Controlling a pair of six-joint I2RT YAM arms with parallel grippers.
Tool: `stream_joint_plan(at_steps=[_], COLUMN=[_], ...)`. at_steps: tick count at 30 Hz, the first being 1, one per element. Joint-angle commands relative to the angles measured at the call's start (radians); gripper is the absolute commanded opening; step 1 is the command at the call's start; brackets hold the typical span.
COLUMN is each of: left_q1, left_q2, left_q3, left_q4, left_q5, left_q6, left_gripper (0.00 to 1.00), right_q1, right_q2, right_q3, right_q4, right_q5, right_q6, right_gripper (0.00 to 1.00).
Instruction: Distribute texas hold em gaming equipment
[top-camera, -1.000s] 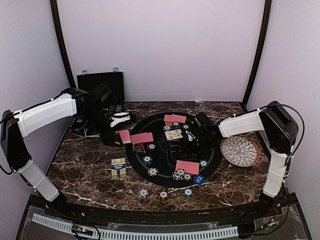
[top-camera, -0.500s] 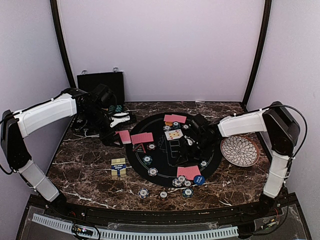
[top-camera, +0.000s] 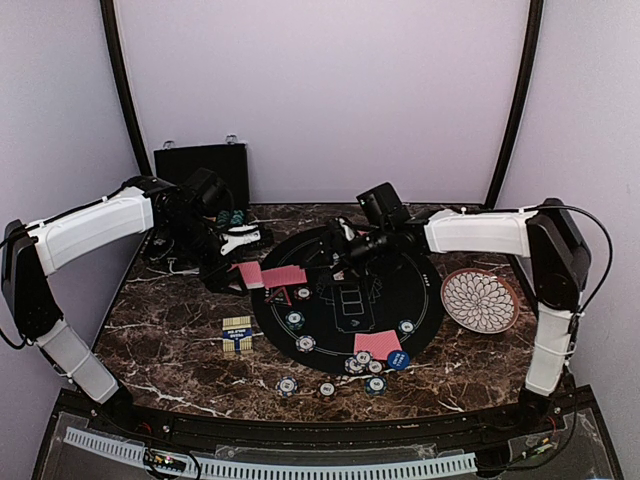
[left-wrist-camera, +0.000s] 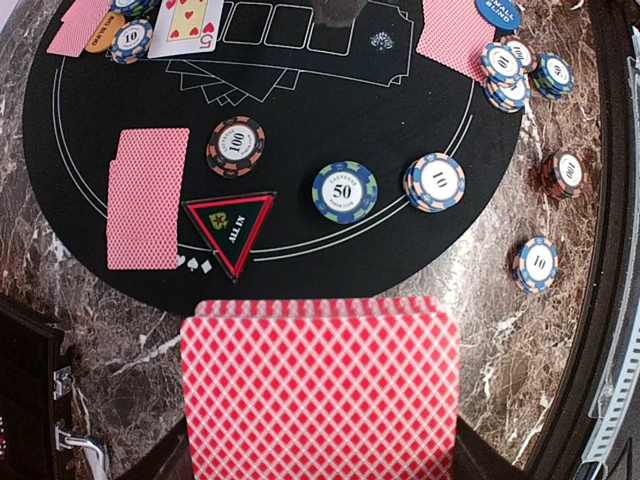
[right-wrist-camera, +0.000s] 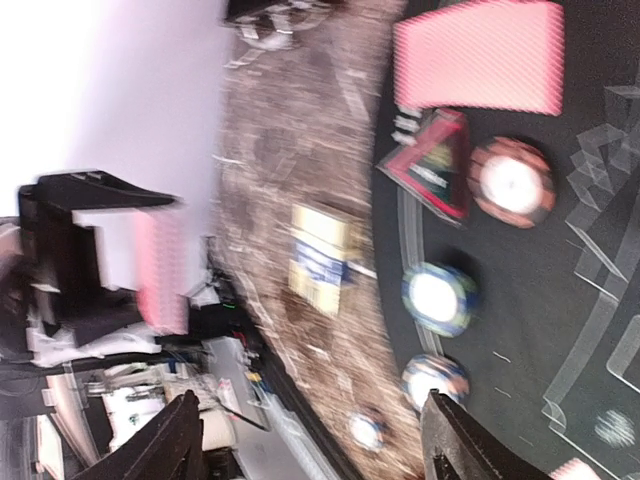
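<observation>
The left gripper (top-camera: 232, 272) is clamped on a fanned stack of red-backed playing cards (left-wrist-camera: 320, 390), held over the marble table (top-camera: 170, 320) just off the black round mat (top-camera: 345, 300) at its 9 o'clock. The right gripper (right-wrist-camera: 310, 415) hangs over the mat's 12 o'clock side with its jaws spread wide and nothing between them (its wrist view is blurred). The left wrist view shows the lettering clearly: a brown "100" chip (left-wrist-camera: 237, 146), a blue "50" chip (left-wrist-camera: 344, 190), an orange-edged "10" chip (left-wrist-camera: 435, 182) and, just beside the 100, a triangular "ALL IN" marker (left-wrist-camera: 231, 220). A face-up five of hearts (left-wrist-camera: 187, 25) lies further in, and a blue button disc (left-wrist-camera: 497, 10) shows "BLIND". In the top view a face-down pair (top-camera: 377, 343) sits at the mat's 5 o'clock, with the white plate (top-camera: 480, 300) off the mat at 3 o'clock
</observation>
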Motion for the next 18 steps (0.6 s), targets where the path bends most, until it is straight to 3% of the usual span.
stream_joint_plan(at_steps=[1, 5, 18], left_q1=[0.006, 0.006, 0.004], left_q2=[-0.034, -0.027, -0.017], left_q3=[0.025, 0.026, 0.028], left_q4=[-0.022, -0.013, 0.006], left_q5=[0.041, 0.045, 0.048], left_q6=[-0.002, -0.014, -0.029], left_gripper=[0.0, 0.0, 0.0], right_q1=[0.047, 0.073, 0.119], right_q2=[0.084, 0.148, 0.284], right_q3=[0.073, 0.129, 0.276], right_q4=[0.189, 0.282, 0.355], right_q5=[-0.086, -0.117, -0.17], right_q6=[0.128, 0.188, 0.263], right_gripper=[0.76, 0.76, 0.77])
